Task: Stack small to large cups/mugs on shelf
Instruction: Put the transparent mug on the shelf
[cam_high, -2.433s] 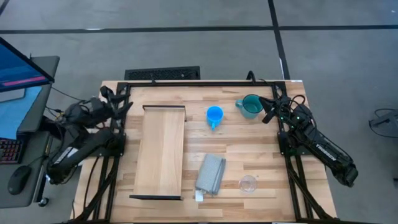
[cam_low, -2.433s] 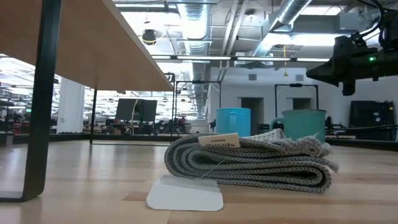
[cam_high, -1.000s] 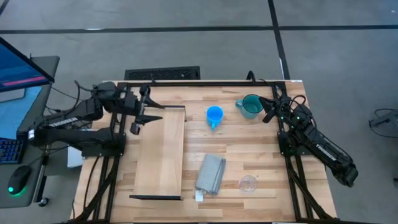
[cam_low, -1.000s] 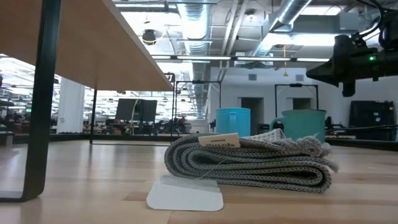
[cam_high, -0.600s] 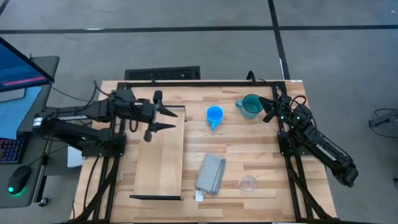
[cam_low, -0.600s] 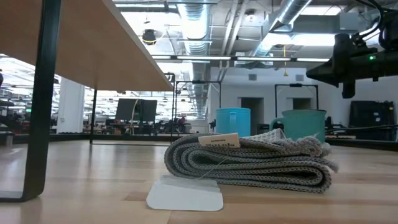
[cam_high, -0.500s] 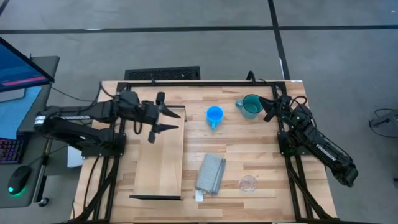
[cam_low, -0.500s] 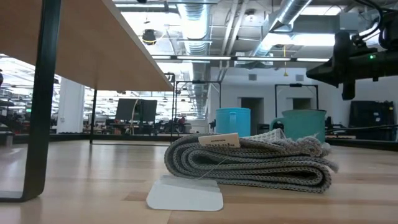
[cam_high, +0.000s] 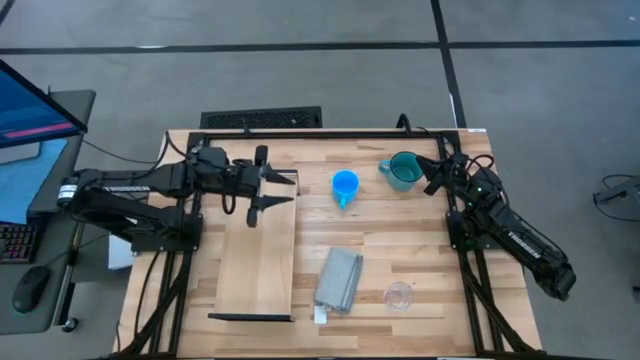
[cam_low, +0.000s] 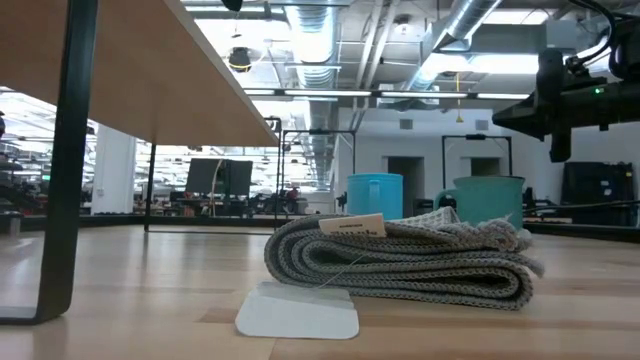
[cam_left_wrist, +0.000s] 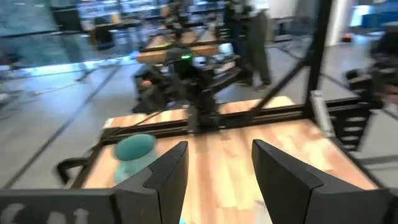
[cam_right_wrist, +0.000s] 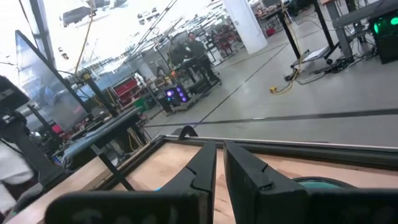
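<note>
Nearest the table's front edge, right of centre, stands the small clear cup (cam_high: 399, 294), probably thin and light, best pinched gently at its rim. Just left lies a folded grey cloth (cam_high: 338, 278). Farther back, the left gripper (cam_high: 268, 190) hangs with jaws spread over the far end of the shelf (cam_high: 256, 270). Beyond, the blue mug (cam_high: 345, 186) and teal mug (cam_high: 402, 171) stand apart, rigid, smooth-walled. Right gripper (cam_high: 431, 179), fingers nearly together and empty, waits beside the teal mug. Open tabletop separates everything.

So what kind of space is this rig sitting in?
Probably an open industrial lab or workshop: exposed silver ceiling ducts, other dark workbenches with equipment across a bare grey concrete floor, and a person standing farther back.
</note>
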